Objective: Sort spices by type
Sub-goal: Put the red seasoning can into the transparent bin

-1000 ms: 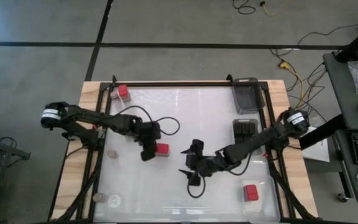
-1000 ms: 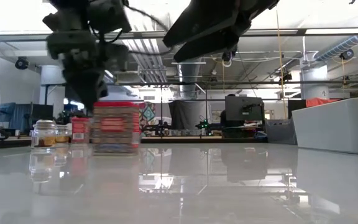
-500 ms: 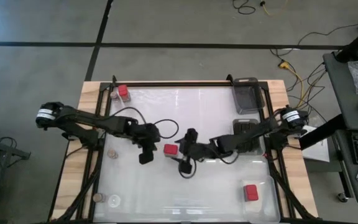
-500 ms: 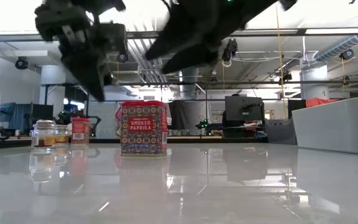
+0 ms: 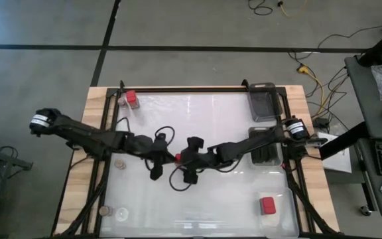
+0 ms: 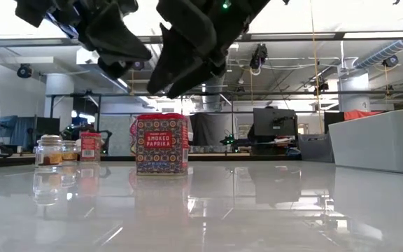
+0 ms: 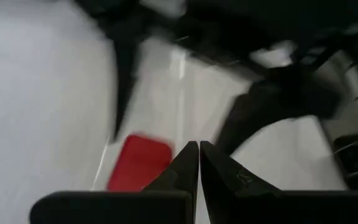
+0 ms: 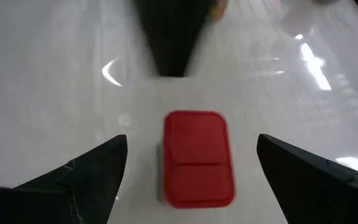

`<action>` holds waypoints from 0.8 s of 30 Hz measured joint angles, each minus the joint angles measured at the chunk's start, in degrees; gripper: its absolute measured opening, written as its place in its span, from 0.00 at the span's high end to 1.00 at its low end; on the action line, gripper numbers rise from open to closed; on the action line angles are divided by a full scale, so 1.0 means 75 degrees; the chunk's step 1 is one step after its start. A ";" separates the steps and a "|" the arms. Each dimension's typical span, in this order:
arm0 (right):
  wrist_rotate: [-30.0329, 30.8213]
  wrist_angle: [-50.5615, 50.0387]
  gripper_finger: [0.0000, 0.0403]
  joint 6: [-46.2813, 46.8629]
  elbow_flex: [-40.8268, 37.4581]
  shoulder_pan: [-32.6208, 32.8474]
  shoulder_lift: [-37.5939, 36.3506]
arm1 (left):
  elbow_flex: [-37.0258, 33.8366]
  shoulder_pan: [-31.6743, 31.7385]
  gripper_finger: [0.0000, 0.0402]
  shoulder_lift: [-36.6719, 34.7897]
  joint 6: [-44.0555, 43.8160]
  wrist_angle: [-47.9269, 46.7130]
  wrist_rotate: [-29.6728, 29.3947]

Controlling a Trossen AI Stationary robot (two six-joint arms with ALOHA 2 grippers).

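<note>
A red spice tin point(image 6: 161, 143) labelled smoked paprika stands upright on its base on the white tabletop near the middle point(image 5: 177, 157). My right gripper point(image 8: 192, 140) hangs above it, open wide, with one finger on either side of the red lid point(image 8: 197, 158) and touching nothing. My left gripper point(image 7: 198, 149) is shut and raised just to the tin's left point(image 5: 156, 159), with the tin point(image 7: 138, 163) below its tips. In the low view both grippers are well above the tin.
Another red tin point(image 5: 132, 98) sits at the far left corner, and a third point(image 5: 267, 205) lies in a clear tray at the near right. Black blocks point(image 5: 264, 141) fill a tray at the right, with an empty tray point(image 5: 262, 101) beyond. Small jars point(image 5: 119, 162) point(image 5: 105, 211) stand on the left.
My left gripper moved the red tin a little toward the table's right with its fingers shut and rose clear. The tin now stands alone. My right gripper swept from the table's near middle toward the left and came over the tin with its fingers open.
</note>
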 joint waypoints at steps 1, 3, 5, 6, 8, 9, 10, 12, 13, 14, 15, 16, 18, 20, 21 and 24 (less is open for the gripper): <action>0.0001 0.0020 0.13 -0.0003 0.0051 -0.0051 0.0033 | -0.0181 -0.0054 1.00 0.0002 0.0001 0.0462 0.0002; -0.0140 0.0001 0.13 -0.0003 0.0061 -0.0152 0.0039 | -0.0560 -0.0176 1.00 0.0020 -0.0096 0.1199 0.0002; -0.0427 0.0052 0.13 -0.0006 0.0038 -0.0252 0.0080 | -0.0855 -0.0296 1.00 0.0006 -0.0315 0.1595 0.0008; -0.0477 0.0088 0.13 -0.0021 0.0041 -0.0295 0.0109 | -0.0977 -0.0355 1.00 -0.0020 -0.0441 0.1582 0.0008; -0.0539 0.0045 0.13 -0.0153 0.0026 -0.0343 0.0207 | -0.1107 -0.0469 1.00 -0.0071 -0.0681 0.1508 0.0009; -0.0553 0.0127 0.13 -0.0205 0.0024 -0.0354 0.0293 | -0.1176 -0.0530 1.00 -0.0136 -0.0792 0.1426 0.0008; -0.0611 0.0193 0.13 -0.0206 0.0024 -0.0358 0.0381 | -0.1239 -0.0587 1.00 -0.0190 -0.0875 0.1393 0.0008; -0.0804 0.0161 0.13 -0.0205 0.0027 -0.0367 0.0527 | -0.1335 -0.0687 1.00 -0.0273 -0.0986 0.1450 0.0008; -0.0853 0.0201 0.13 -0.0196 0.0055 -0.0367 0.0623 | -0.1426 -0.0738 1.00 -0.0370 -0.1043 0.1418 0.0005; -0.0873 0.0275 0.13 -0.0178 0.0072 -0.0367 0.0670 | -0.1495 -0.0775 1.00 -0.0438 -0.1111 0.1390 0.0007; -0.0880 0.0273 0.13 -0.0131 0.0076 -0.0366 0.0696 | -0.1535 -0.0801 1.00 -0.0475 -0.1184 0.1436 0.0010; -0.0877 0.0294 0.13 -0.0113 0.0076 -0.0364 0.0737 | -0.1601 -0.0827 1.00 -0.0541 -0.1251 0.1425 0.0005; -0.0877 0.0454 0.13 -0.0082 0.0087 -0.0375 0.0774 | -0.1710 -0.0877 1.00 -0.0649 -0.1338 0.1352 -0.0008; -0.0875 0.0438 0.13 -0.0056 0.0085 -0.0380 0.0787 | -0.1767 -0.0932 1.00 -0.0697 -0.1392 0.1417 -0.0158; -0.0875 0.0496 0.13 -0.0055 0.0085 -0.0390 0.0789 | -0.1825 -0.0963 1.00 -0.0751 -0.1397 0.1387 -0.0219; -0.0875 0.0462 0.15 -0.0055 0.0088 -0.0418 0.0771 | -0.1924 -0.1061 1.00 -0.0775 -0.1466 0.1426 -0.0620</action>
